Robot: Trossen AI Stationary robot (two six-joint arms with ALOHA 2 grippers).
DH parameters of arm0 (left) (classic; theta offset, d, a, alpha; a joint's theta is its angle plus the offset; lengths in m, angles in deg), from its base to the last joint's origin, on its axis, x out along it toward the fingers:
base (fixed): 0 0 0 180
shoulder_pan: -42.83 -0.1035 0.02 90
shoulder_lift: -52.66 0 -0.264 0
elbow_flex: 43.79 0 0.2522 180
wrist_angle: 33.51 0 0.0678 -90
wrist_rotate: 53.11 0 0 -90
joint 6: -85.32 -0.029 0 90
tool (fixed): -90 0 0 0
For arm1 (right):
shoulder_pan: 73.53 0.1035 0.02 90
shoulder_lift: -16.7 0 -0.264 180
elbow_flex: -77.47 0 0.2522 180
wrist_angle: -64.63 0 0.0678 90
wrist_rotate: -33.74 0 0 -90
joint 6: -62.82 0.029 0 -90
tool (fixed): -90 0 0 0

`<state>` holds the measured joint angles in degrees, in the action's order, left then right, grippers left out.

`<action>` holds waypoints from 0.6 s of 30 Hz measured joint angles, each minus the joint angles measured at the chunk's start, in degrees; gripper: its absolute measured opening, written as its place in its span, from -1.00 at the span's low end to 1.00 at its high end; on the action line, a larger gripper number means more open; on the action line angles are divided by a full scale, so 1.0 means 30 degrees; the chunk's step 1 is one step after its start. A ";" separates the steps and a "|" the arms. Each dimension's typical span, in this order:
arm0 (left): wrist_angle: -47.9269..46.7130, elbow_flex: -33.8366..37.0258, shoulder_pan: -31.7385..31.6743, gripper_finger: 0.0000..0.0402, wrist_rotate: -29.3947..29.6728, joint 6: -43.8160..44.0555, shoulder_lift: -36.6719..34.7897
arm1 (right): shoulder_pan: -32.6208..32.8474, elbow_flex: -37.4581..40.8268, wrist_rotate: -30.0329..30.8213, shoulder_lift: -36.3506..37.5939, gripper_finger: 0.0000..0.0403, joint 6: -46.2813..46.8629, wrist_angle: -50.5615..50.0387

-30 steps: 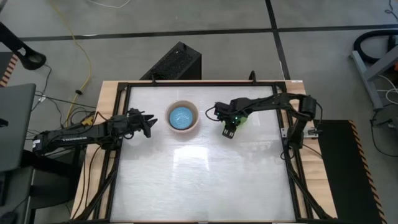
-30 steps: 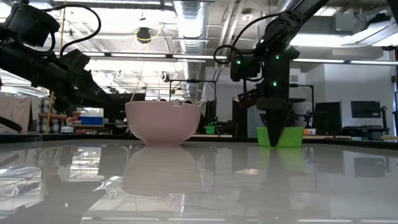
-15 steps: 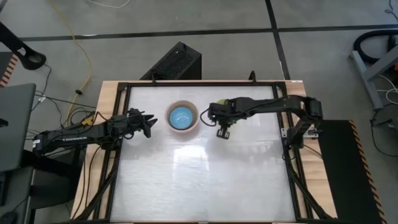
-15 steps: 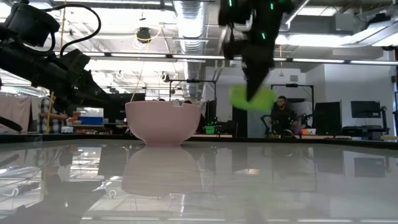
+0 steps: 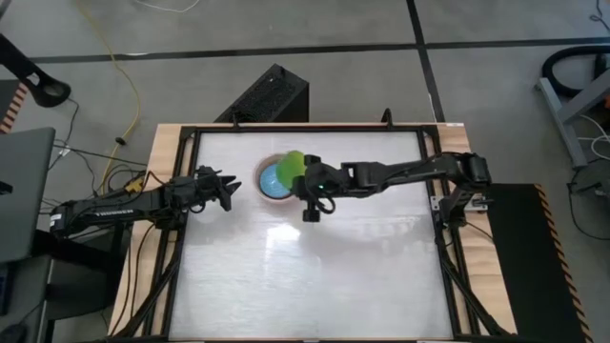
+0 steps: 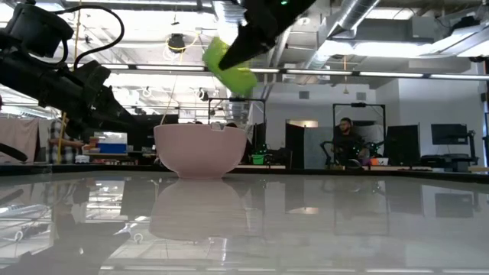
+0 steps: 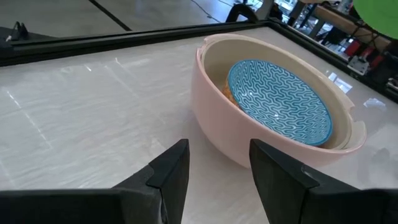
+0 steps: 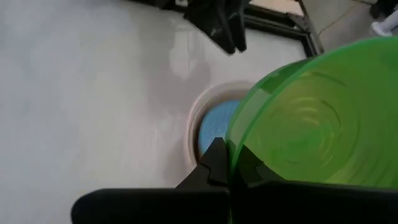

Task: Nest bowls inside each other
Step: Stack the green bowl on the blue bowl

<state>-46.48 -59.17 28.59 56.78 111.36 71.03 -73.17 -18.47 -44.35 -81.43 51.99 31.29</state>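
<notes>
Near the table's far edge stands a pale pink bowl (image 5: 270, 193) (image 6: 200, 149) on its base. A beige-grey bowl (image 7: 281, 48) sits nested in it, and a blue patterned bowl (image 7: 280, 102) in that one. My right gripper (image 8: 231, 165) (image 5: 303, 177) is shut on a bright green bowl (image 5: 292, 166) (image 6: 229, 67), high above the stack's right rim. To the left of the stack my left gripper (image 7: 217, 174) (image 5: 229, 193) waits open, its fingers pointing at the pink bowl without touching it. My right gripper grips the green bowl's rim (image 8: 231, 149), one finger (image 8: 250, 171) inside the bowl and the other outside its wall. The fingers come from the table's right, slanting down. The bowl is lifted clear and tipped on its side, its opening turned back toward the gripper.
A black frame rail (image 5: 305, 128) runs round the table. A black box (image 5: 272, 95) stands on the floor beyond the far edge. The white tabletop (image 5: 315, 276) lies bare on the near side. A person (image 6: 348, 141) is in the room behind.
My right gripper has lifted the green bowl off the table at the right of the stack, then carried it up and toward the table's left, over the pink bowl's rim. The wrist has rolled, and the bowl, upright before, now hangs tipped.
</notes>
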 joint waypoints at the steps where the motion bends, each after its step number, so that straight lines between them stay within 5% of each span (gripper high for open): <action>1: 0.0001 0.0000 0.0000 -0.22 -0.0016 0.0004 -0.0001 | -0.0112 -0.0249 -0.0016 -0.0201 -0.99 -0.0017 0.0118; 6: 0.0013 0.0000 0.0000 -0.22 -0.0018 -0.0044 0.0006 | -0.0708 -0.1627 -0.0938 -0.1645 -0.99 -0.0396 0.0203; 18: 0.0001 0.0000 0.0000 -0.22 -0.0121 -0.0001 0.0649 | -0.1724 -0.9219 -0.1007 -0.7662 -0.99 -0.1614 -0.5449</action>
<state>-46.48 -59.17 28.59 56.42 111.36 72.97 -78.35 -46.13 -47.37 -104.41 47.15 14.95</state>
